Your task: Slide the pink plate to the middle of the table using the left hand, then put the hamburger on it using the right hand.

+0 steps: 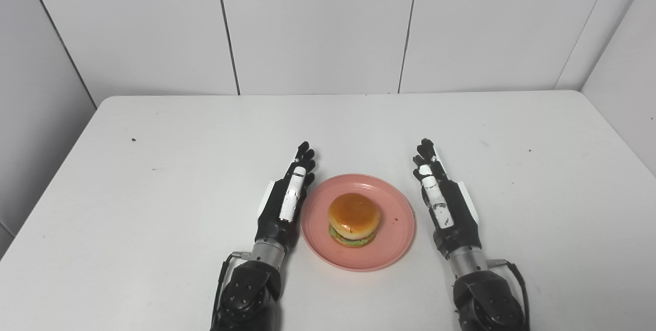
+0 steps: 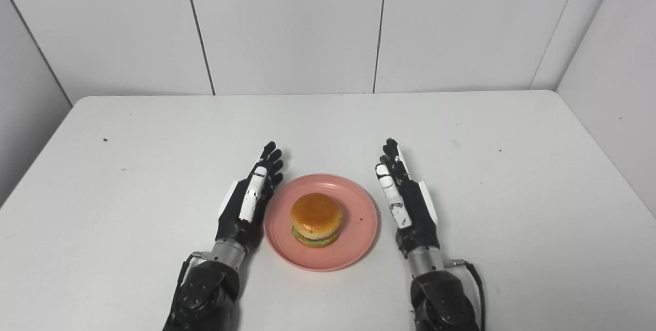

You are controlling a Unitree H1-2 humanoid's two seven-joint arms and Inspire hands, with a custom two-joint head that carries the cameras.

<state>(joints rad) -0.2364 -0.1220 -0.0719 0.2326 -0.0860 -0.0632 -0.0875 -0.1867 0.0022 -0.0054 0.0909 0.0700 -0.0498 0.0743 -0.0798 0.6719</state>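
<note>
Hamburger (image 1: 353,219) on pink plate (image 1: 389,249), mid-table (image 1: 154,208)

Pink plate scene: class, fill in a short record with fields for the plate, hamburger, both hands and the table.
plate: pink plate, near the table's middle, toward the front edge
hamburger: hamburger sits on the plate
left hand: left hand open, fingers straight, beside the plate's left rim
right hand: right hand open, clear of the plate's right rim
table: white table, a few dark specks

Pink plate (image 1: 394,228), golden-brown hamburger (image 1: 353,218), white table (image 1: 154,208)
</note>
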